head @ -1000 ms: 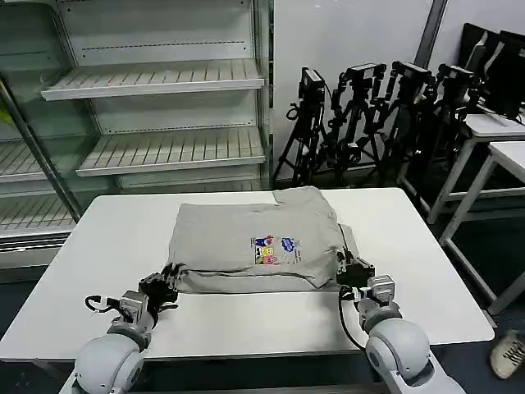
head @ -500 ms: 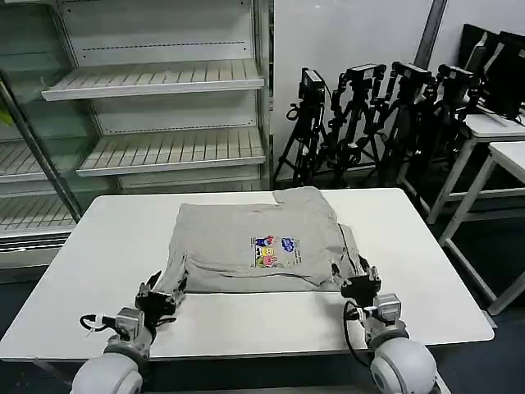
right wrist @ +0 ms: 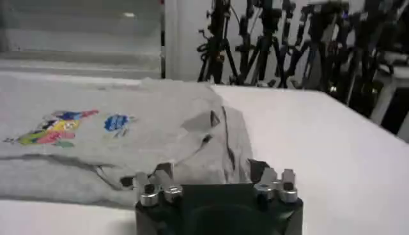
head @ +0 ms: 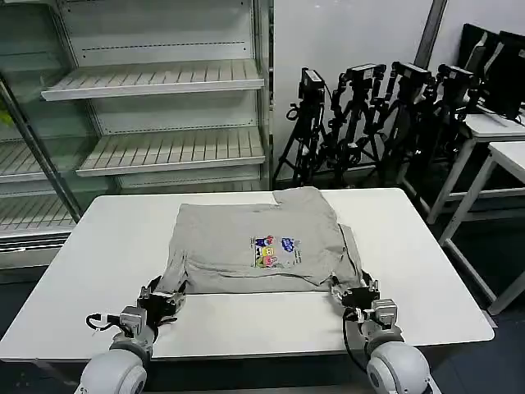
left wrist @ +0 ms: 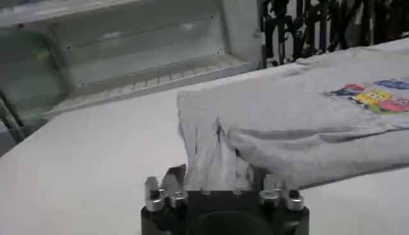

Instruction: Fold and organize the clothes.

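Note:
The clothes are one light grey T-shirt [head: 254, 238] lying folded and flat on the white table [head: 107, 246], its multicoloured print [head: 275, 250] facing up. My left gripper [head: 162, 302] sits low at the shirt's near left corner. Its fingers are spread open, with the bunched corner [left wrist: 211, 153] between them in the left wrist view [left wrist: 220, 180]. My right gripper [head: 351, 293] is at the near right corner, also open [right wrist: 208, 174], with the shirt's folded edge [right wrist: 211, 137] lying between its fingers. The print [right wrist: 54, 126] shows farther off in that view.
Glass-fronted empty shelving [head: 156, 82] stands behind the table. Several tripods with cameras [head: 361, 115] line the back right, and another white table [head: 496, 139] is at the far right. Bare tabletop surrounds the shirt on both sides and in front.
Both grippers drew back toward the table's near edge. The shirt's near corners stayed about where they were.

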Available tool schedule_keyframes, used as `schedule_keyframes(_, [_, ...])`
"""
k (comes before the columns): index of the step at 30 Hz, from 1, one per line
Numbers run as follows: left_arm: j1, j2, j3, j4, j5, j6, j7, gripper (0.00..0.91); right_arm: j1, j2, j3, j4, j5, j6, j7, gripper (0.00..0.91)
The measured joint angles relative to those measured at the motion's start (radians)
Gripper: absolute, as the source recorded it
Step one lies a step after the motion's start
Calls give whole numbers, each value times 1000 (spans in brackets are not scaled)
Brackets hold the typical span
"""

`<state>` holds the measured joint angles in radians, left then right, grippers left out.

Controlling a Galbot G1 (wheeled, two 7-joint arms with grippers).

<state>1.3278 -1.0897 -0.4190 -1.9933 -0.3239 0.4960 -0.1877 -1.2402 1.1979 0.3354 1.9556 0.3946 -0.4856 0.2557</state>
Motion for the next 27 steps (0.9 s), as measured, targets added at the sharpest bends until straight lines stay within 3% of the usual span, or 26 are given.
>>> schedule_keyframes(15, [-4,-21,13,33,-33,-18,-1,40,-11,1,8,-9,62,-8,-4,0])
schedule_keyframes(27, [82,-20,-24,-41,-44,-19,-8,40,-154,-40,63,124,63,-17,-16,0])
